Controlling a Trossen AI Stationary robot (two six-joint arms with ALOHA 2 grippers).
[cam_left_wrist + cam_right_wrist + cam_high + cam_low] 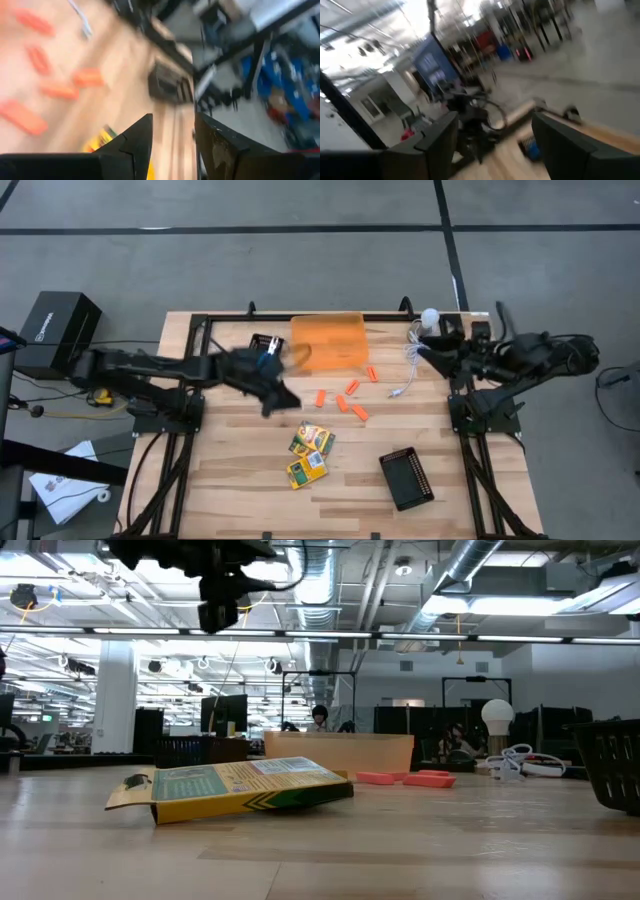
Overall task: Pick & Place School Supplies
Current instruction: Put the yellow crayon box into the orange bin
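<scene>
Above the table's centre-left, the left gripper [278, 402] hangs with fingers apart, holding nothing.
Right gripper [425, 350] waits spread and empty at upper right; crayon boxes [309, 455] lie below centre, orange sticks [350, 402] beside the orange bin [328, 341], whose contents cannot be made out.

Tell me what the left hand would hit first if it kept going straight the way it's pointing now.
Probably the crayon boxes: the left hand, open and empty above the table, points past the orange sticks with a yellow box edge just ahead. The black tray lies beyond; depth is unclear.

Bright ceiling strip lights [300, 635] glare above the pale wooden table [400, 840]; both wrist views are smeared with motion blur.
</scene>
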